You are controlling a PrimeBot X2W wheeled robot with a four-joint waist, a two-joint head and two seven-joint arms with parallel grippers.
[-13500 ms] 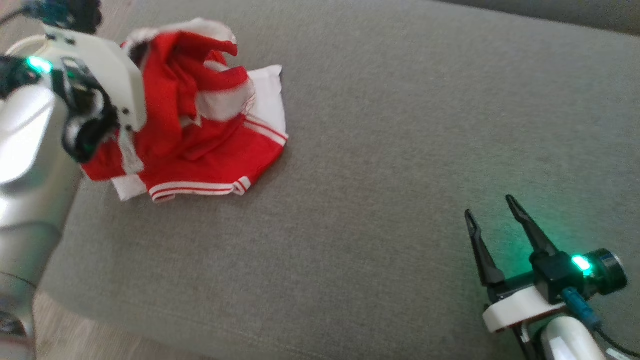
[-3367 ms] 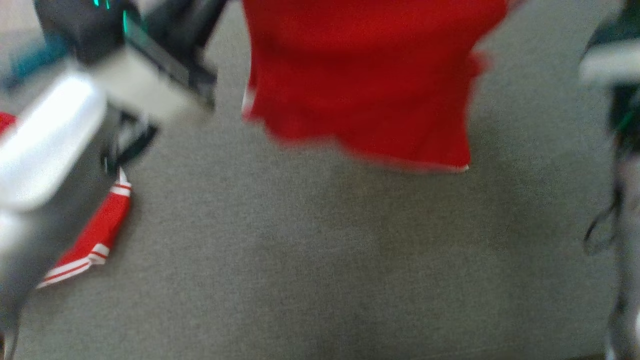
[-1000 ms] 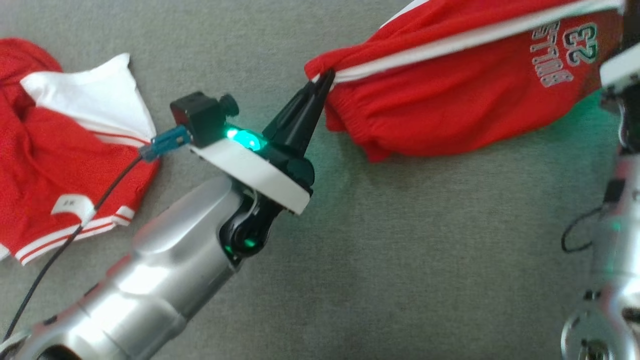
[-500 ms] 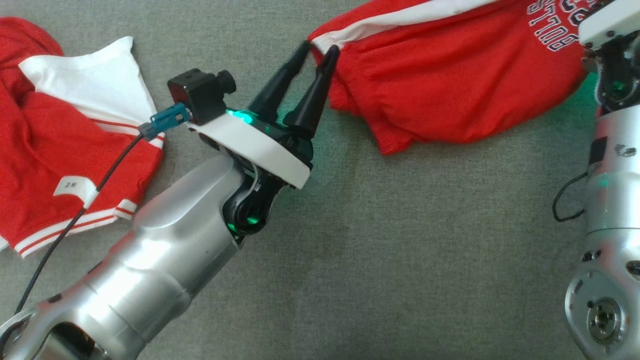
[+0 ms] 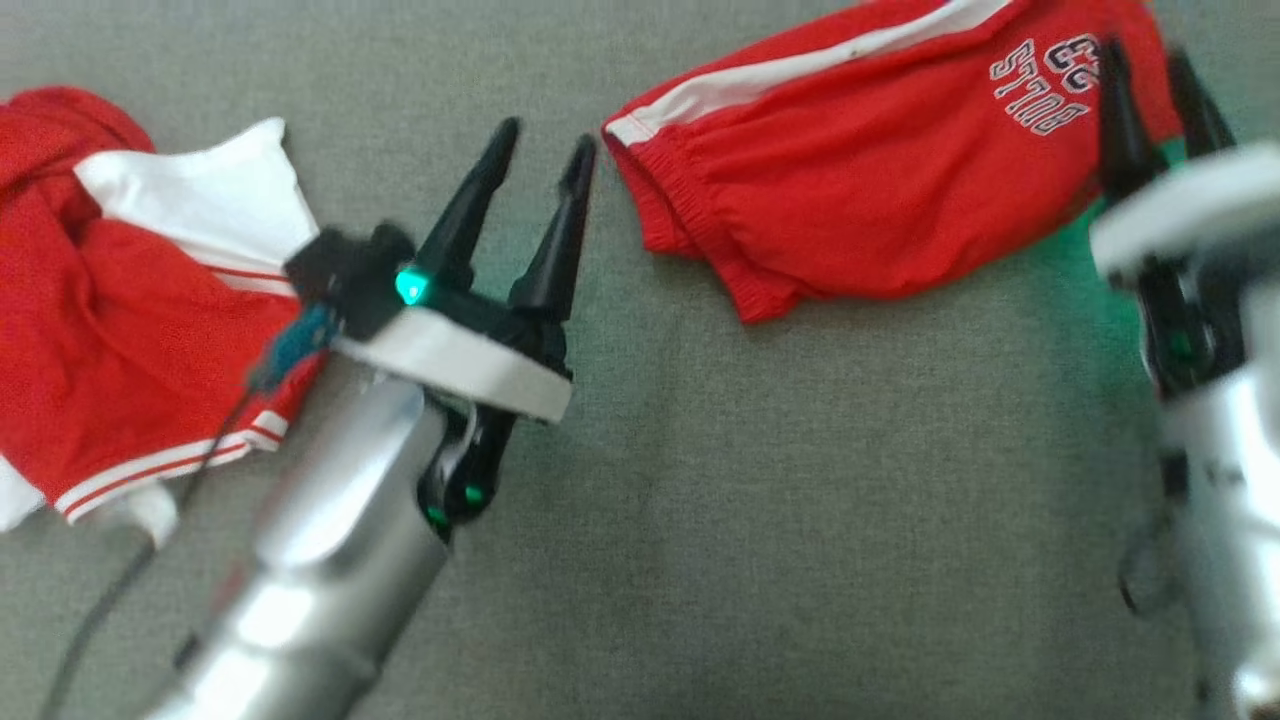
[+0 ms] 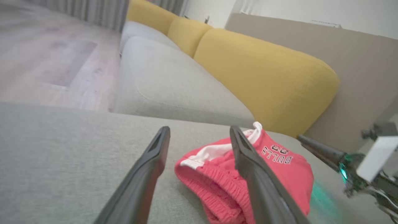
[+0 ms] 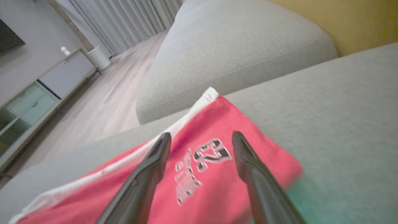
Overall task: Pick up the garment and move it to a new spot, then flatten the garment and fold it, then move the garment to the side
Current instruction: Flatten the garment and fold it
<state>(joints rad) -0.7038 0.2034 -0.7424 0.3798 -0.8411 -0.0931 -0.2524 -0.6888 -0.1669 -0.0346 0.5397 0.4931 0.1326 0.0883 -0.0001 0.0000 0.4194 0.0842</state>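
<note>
— Red shorts [image 5: 870, 180] of soft cloth, with a white side stripe and pale lettering: where do they lie?

— On the grey fabric seat [image 5: 800, 520], toward the far right of the head view. They rest loosely bunched rather than spread flat. The gathered elastic waistband end is turned to the robot's left and the lettered end to its right.

— And the left gripper [image 5: 547, 137]?

— Its two long dark fingers stand spread apart with nothing between them. The tips point up the view, just beside the waistband end, with a strip of bare seat between tips and cloth. In the left wrist view that gripper [image 6: 199, 129] looks along the seat, and one of its fingers crosses in front of the shorts [image 6: 292, 180].

— The right gripper [image 5: 1145, 55]?

— Spread wide as well, holding nothing. Its fingers rise over the lettered end. In the right wrist view the gripper [image 7: 201, 134] frames the print, with the shorts [image 7: 214, 193] lying under and between the fingers. Whether the tips touch the cloth I cannot tell.

— Anything else on the seat?

— A second red and white garment [image 5: 130, 330] with striped trim lies crumpled at the left, well apart from the shorts. Plump yellow cushions [image 6: 248, 68] stand behind the seat in the left wrist view.
</note>
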